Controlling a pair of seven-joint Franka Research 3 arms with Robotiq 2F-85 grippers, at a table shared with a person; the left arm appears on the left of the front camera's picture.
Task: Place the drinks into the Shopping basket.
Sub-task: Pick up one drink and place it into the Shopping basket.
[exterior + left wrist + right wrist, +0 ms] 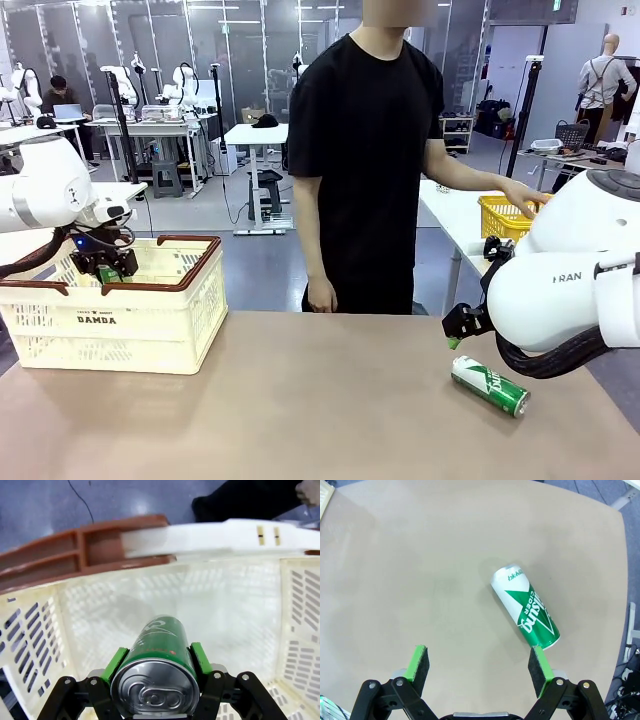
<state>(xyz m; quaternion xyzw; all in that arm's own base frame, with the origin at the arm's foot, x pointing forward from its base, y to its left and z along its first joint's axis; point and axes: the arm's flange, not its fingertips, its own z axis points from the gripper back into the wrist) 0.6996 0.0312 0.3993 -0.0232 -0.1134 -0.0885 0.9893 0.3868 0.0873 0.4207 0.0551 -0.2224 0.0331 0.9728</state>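
Left tool (157, 660) clamps a green can (160, 635) over the basket (150, 330) for release; right tool (479, 664) gapes above a second can (526, 607).

green can (108, 273) mostly hidden by left jaws and basket (150, 330) wall, small print above DAMDA unreadable

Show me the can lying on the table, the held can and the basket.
lying can (526, 607): right wrist view, its printed side.
held can (154, 692): left wrist view, its silver top.
basket (150, 342): front view, its front wall.

Bright even overhead light; soft shadows; floor (145, 505) glare; wrist views bowed; Shopping basket (100, 545) rim blurred.
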